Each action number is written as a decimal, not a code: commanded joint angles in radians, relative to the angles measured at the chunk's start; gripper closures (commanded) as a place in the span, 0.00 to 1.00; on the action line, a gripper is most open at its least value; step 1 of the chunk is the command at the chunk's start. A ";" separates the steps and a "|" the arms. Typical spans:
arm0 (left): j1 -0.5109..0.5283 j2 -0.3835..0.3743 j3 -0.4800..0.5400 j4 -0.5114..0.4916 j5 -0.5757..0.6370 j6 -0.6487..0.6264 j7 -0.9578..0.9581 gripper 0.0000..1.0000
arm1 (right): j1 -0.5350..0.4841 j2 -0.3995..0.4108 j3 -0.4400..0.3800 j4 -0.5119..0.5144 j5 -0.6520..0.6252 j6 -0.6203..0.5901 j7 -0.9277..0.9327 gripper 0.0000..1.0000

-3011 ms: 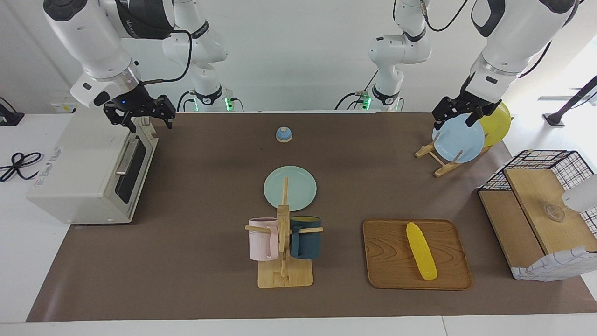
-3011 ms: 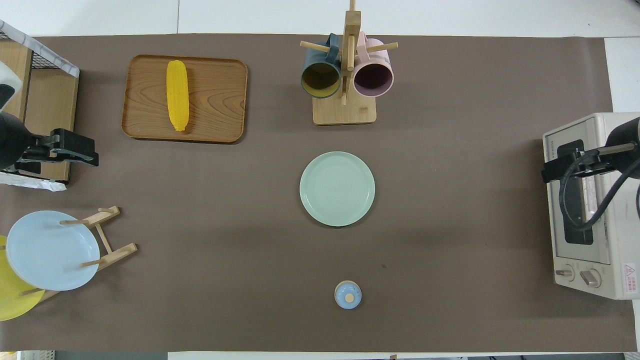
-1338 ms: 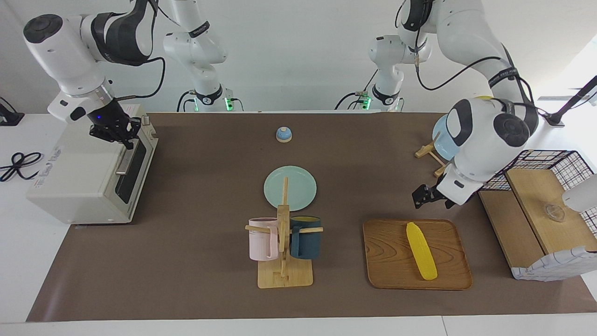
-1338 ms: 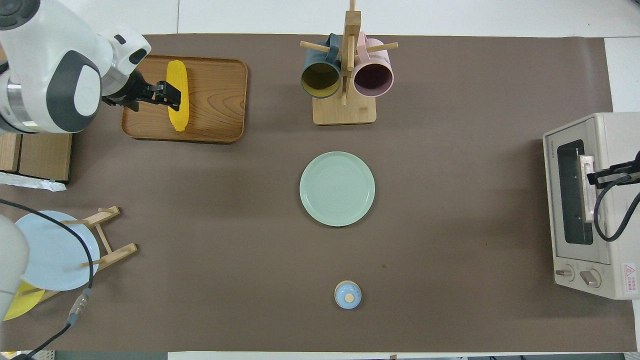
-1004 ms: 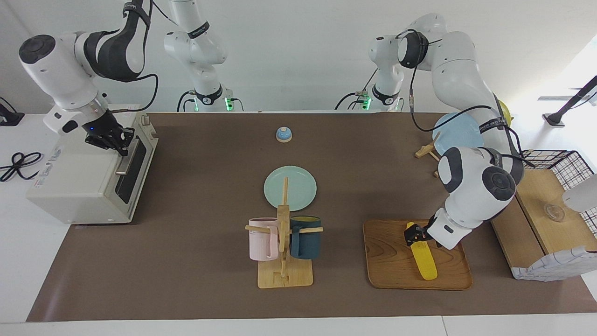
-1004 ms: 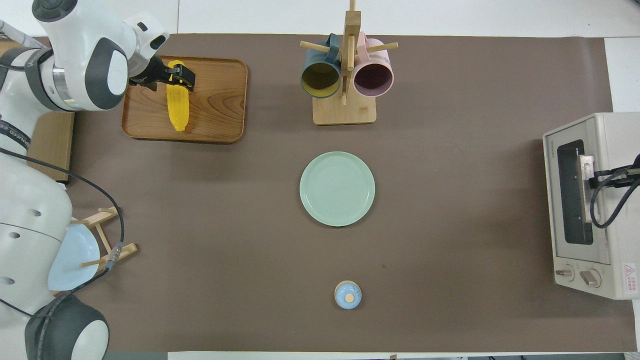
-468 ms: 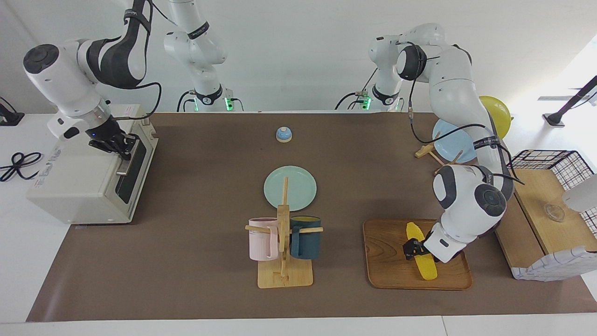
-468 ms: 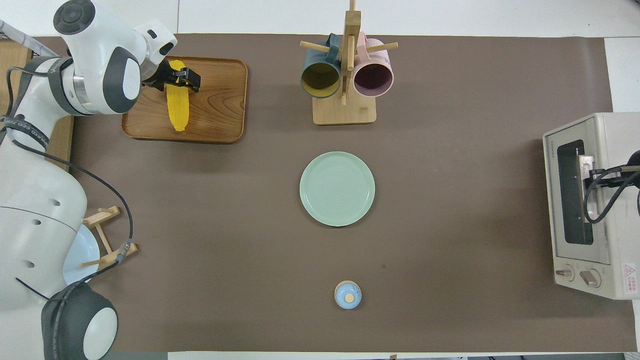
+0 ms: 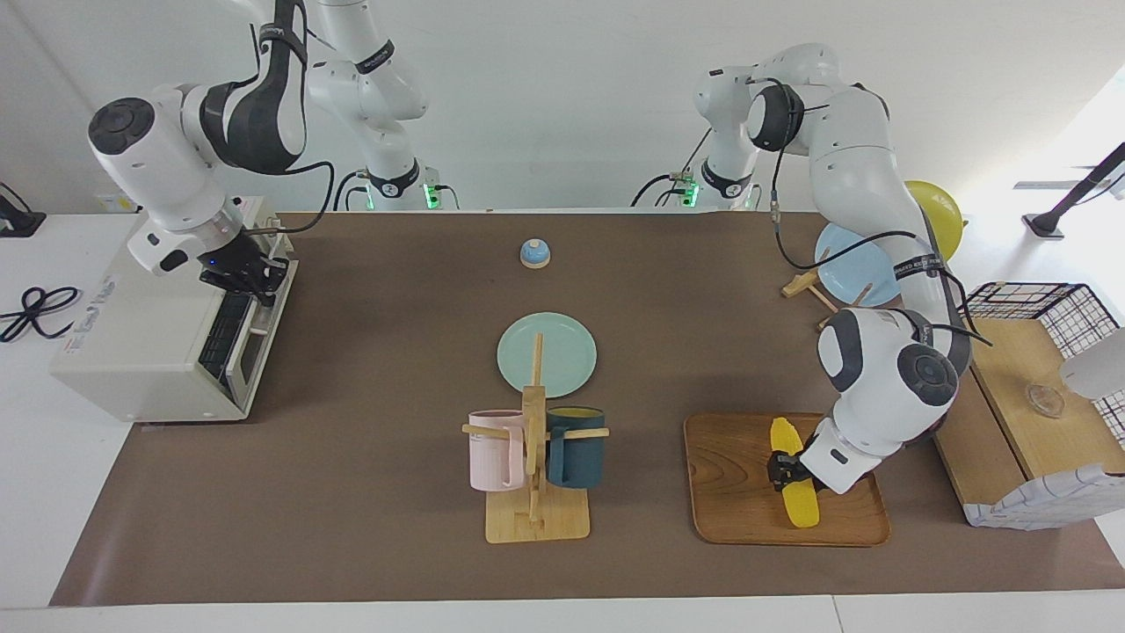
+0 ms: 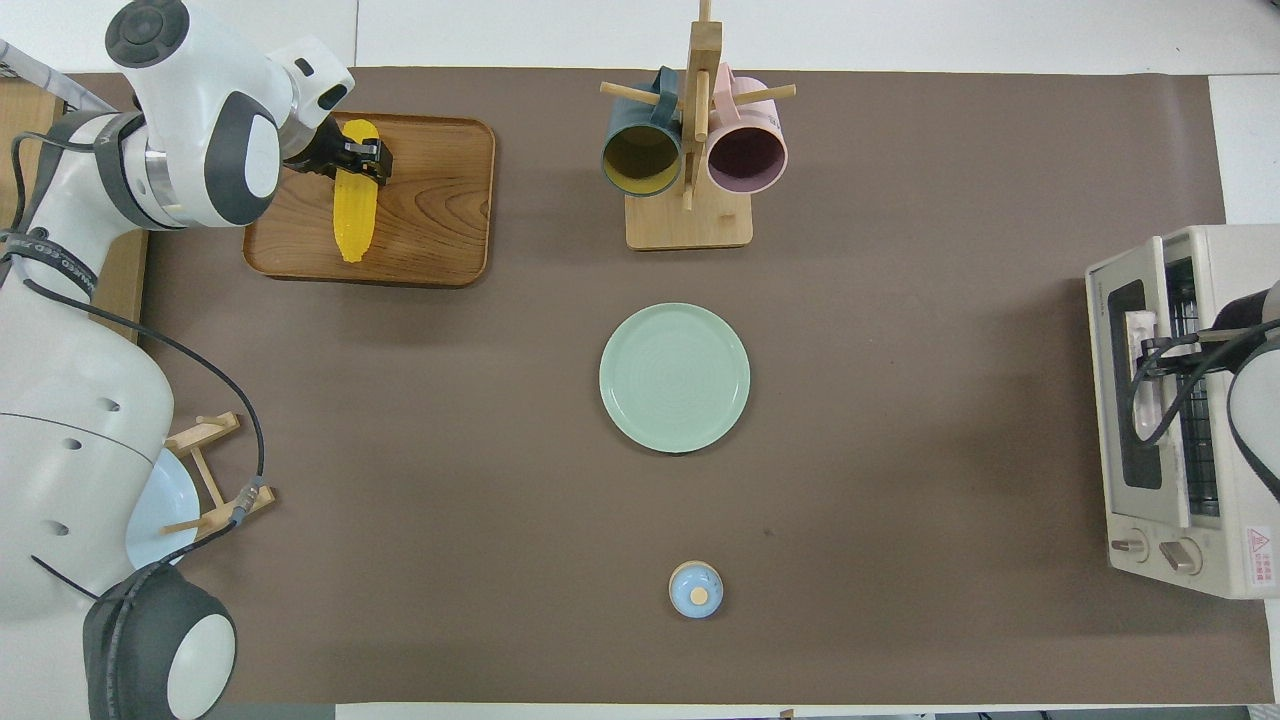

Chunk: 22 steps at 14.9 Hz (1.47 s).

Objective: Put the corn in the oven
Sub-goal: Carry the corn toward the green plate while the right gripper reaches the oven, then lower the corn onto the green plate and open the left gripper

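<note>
Left gripper (image 9: 788,468) clamped on corn (image 9: 794,473) over wooden tray (image 9: 736,492). Right gripper (image 9: 249,280) apparently gripping oven (image 9: 149,338) door handle; door partly open.

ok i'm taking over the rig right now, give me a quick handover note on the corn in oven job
Left gripper: down on the corn, fingers around its middle; whether it is clamped yet is not clear.
Right gripper: at the top edge of the oven door, by the handle; grip not readable.
Corn: lying on the wooden tray at the left arm's end of the table, not lifted.
Oven: at the right arm's end, door partly tilted open, wire rack showing through the gap.
Done: door started, corn reached.
Left: drop the door fully, lift the corn, carry it across the table, set it on the rack.
</note>
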 commanded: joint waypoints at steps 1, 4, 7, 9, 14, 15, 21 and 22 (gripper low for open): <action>-0.015 -0.110 0.009 -0.018 -0.050 -0.127 -0.026 1.00 | -0.006 0.044 0.002 -0.035 -0.004 0.087 0.018 1.00; -0.058 -0.317 0.004 -0.212 -0.061 -0.140 -0.139 1.00 | 0.032 0.073 0.005 -0.076 -0.003 0.165 0.022 1.00; -0.123 -0.501 -0.001 -0.431 -0.066 -0.129 -0.225 1.00 | 0.058 0.105 0.008 -0.095 -0.003 0.229 0.067 1.00; -0.200 -0.564 -0.001 -0.519 -0.095 -0.124 -0.286 1.00 | 0.086 0.102 0.008 -0.142 -0.003 0.311 0.084 1.00; -0.438 -0.698 -0.001 -0.874 -0.107 0.261 -0.559 1.00 | 0.114 0.119 0.008 -0.182 -0.003 0.351 0.113 1.00; -0.473 -0.712 -0.001 -0.936 -0.107 0.369 -0.589 1.00 | 0.115 0.122 0.008 -0.184 -0.003 0.357 0.124 1.00; -0.573 -0.583 0.001 -0.892 -0.107 0.503 -0.646 1.00 | 0.117 0.173 0.010 -0.188 -0.003 0.388 0.133 1.00; -0.575 -0.545 0.001 -0.845 -0.107 0.495 -0.647 1.00 | 0.117 0.190 0.010 -0.188 -0.001 0.395 0.133 1.00</action>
